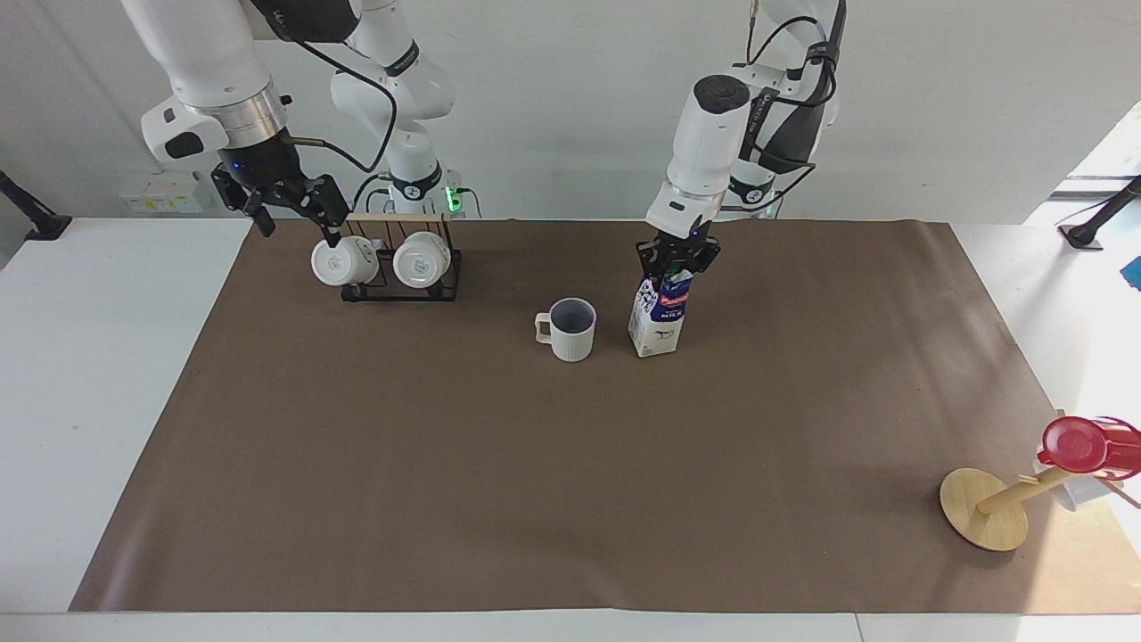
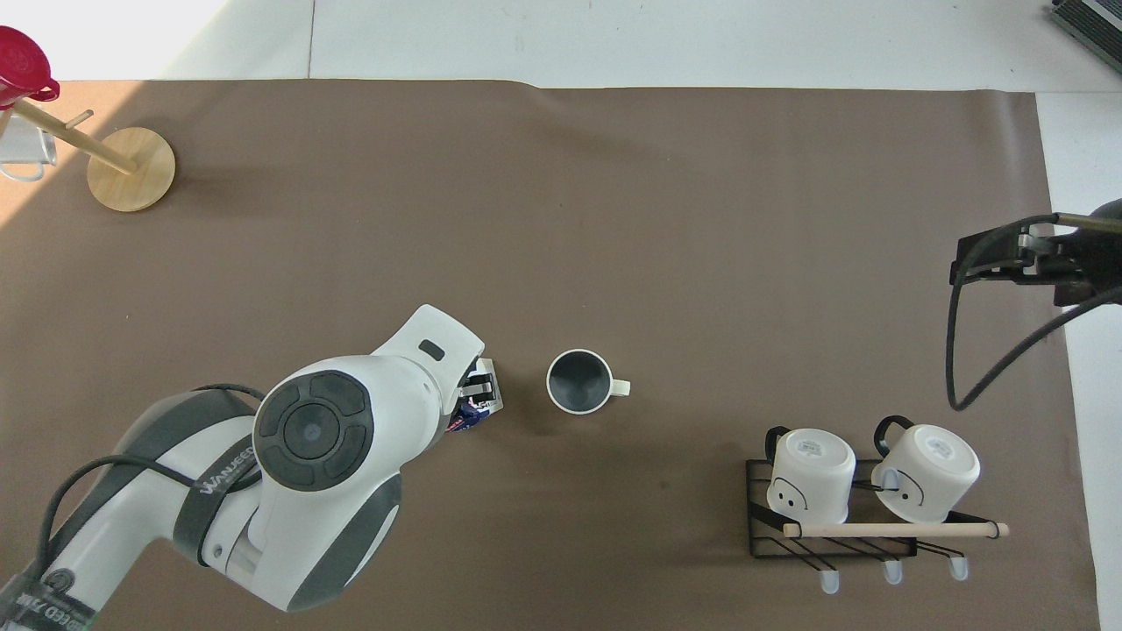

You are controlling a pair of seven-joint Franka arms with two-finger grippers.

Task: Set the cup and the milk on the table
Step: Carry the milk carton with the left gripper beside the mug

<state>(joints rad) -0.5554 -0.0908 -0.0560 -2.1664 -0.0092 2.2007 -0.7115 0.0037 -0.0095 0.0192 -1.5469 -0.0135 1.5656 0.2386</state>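
In the facing view, the right gripper [image 1: 299,214] is seen waiting with its fingers spread wide, up in the air by the rack [image 1: 401,276] of 2 white mugs [image 1: 335,261]. The cup [image 1: 570,328] is set upright on the table [image 1: 116,374], on the brown sheet [image 1: 446,464]. Just beside it the milk [image 1: 656,314] is pinched at its top by the left gripper [image 1: 675,260]. For a sound release, the carton's base should be pressed flat, the fingers parted slowly, and the gripper drawn straight up.

The milk [image 1: 657,316] stands on the table [image 1: 116,374] just beside the cup [image 1: 570,329], toward the left arm's end. A mug rack [image 1: 401,267] sits nearer the robots, toward the right arm's end.
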